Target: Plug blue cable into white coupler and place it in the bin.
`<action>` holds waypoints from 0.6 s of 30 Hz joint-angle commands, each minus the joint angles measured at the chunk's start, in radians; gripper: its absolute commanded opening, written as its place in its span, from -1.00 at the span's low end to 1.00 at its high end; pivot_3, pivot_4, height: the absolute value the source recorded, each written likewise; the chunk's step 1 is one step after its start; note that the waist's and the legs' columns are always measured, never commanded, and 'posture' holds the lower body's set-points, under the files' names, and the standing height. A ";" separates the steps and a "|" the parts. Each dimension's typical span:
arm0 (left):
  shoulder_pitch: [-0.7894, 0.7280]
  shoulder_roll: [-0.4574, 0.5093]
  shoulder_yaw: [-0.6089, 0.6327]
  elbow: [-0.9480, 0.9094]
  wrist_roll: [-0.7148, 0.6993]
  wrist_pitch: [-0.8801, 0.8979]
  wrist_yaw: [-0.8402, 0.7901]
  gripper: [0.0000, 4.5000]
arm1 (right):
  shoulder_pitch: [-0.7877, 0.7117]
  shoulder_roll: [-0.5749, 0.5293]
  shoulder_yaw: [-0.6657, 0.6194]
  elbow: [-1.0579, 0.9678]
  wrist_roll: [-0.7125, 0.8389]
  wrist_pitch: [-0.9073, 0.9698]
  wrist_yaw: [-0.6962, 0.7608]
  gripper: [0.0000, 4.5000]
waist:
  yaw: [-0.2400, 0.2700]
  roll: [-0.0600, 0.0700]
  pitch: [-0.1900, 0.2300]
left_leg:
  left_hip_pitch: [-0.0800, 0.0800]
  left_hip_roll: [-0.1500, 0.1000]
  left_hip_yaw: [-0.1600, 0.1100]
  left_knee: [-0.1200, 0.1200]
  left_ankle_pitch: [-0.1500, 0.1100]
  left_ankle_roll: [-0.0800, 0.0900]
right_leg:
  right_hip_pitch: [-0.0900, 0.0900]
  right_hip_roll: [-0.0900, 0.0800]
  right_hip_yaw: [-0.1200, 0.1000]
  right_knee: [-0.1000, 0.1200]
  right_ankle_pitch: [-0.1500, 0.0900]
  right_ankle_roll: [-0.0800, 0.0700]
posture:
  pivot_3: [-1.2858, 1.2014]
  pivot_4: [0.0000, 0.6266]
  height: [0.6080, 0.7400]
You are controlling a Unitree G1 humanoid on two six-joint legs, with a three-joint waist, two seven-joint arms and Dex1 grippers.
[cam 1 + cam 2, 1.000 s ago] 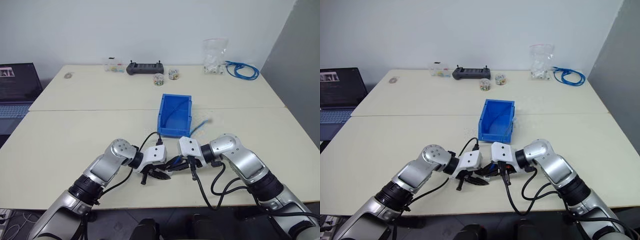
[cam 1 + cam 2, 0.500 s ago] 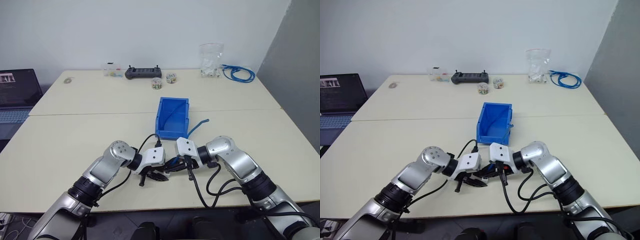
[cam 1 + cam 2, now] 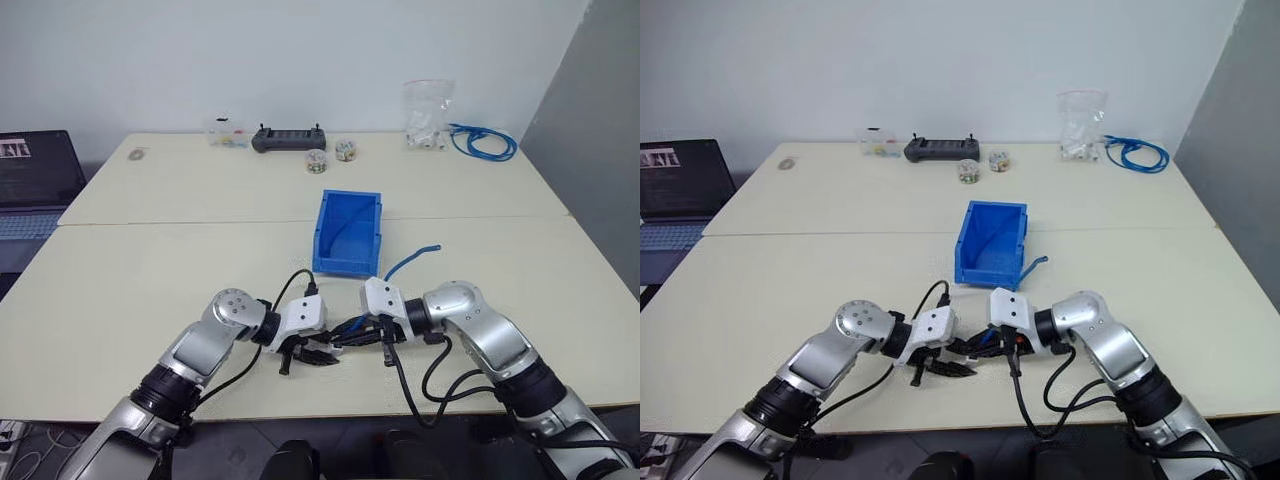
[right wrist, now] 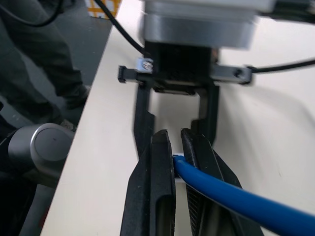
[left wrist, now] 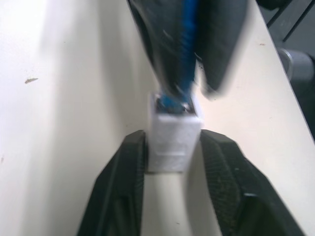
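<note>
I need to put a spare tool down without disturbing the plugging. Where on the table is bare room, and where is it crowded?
Bare: the near-left tabletop, left of the left gripper, and the near-right stretch right of the bin. Crowded: the front middle, where both grippers meet at the blue cable, and the far edge with the controller and bag.

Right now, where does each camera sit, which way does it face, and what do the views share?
Head views: look forward and down over both arms at the bin.
Left wrist view: looks along the left gripper at the white coupler, its fingers beside it.
Right wrist view: looks along the right gripper, shut on the blue cable.
Shared: both wrist views show the cable and the opposite gripper.
</note>
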 commanded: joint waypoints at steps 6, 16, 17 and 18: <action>0.057 0.073 0.167 -0.143 -0.092 0.051 0.050 0.58 | -0.021 0.018 -0.127 -0.185 0.143 0.158 -0.107 -0.99 | 0.000 -0.001 0.021 | -0.005 0.000 -0.002 0.000 0.000 0.000 | -0.005 0.000 -0.001 0.002 0.000 0.000 | 0.03 -0.52 1.00; 0.101 0.079 0.349 -0.407 -0.155 0.215 0.282 0.90 | -0.241 0.084 -0.413 -0.081 0.308 0.378 -0.351 -0.99 | 0.004 -0.002 0.025 | -0.017 -0.002 -0.001 0.002 0.000 -0.001 | -0.015 -0.002 -0.002 0.000 0.003 -0.005 | 0.03 -0.52 1.00; 0.090 0.078 0.347 -0.409 -0.154 0.222 0.293 0.90 | -0.291 0.093 -0.419 -0.016 0.299 0.375 -0.370 -0.99 | 0.004 -0.002 0.025 | -0.020 -0.002 -0.001 0.003 0.000 -0.001 | -0.019 -0.002 -0.001 0.002 0.004 -0.005 | 0.03 -0.52 1.00; 0.082 0.078 0.346 -0.406 -0.153 0.223 0.301 0.90 | -0.335 0.101 -0.421 0.047 0.288 0.370 -0.385 -0.99 | 0.003 -0.002 0.025 | -0.022 -0.002 -0.001 0.003 0.002 -0.003 | -0.021 -0.002 -0.001 0.003 0.004 -0.005 | 0.03 -0.52 1.00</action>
